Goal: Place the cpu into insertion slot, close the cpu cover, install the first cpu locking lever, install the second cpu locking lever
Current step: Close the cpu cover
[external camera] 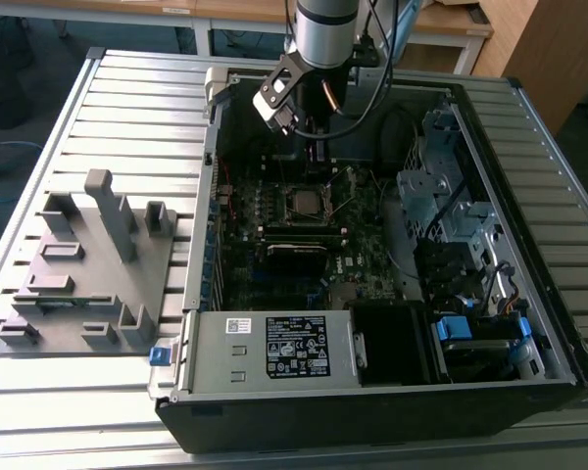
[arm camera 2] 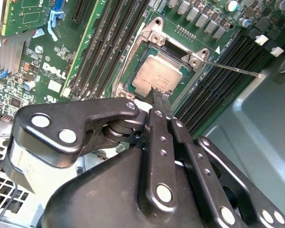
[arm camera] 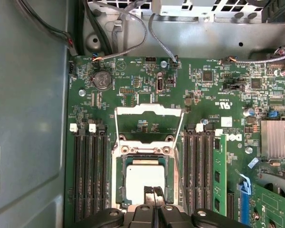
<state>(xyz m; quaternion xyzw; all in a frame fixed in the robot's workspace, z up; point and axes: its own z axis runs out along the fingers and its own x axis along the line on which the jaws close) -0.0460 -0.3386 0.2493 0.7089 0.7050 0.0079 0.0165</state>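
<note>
Beside insertion slot [arm camera: 118,183], probably memory slots [arm camera: 88,176].

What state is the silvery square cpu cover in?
Open: the silvery cover frame lies folded back off the socket, its grey square chip bare.

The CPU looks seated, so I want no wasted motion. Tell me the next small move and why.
Probably move the gripper behind the raised cpu cover, to push it closed: the cpu lies flat in the insertion slot, the cpu cover is open, and the gripper, shut, hovers clear above the cpu.
</note>
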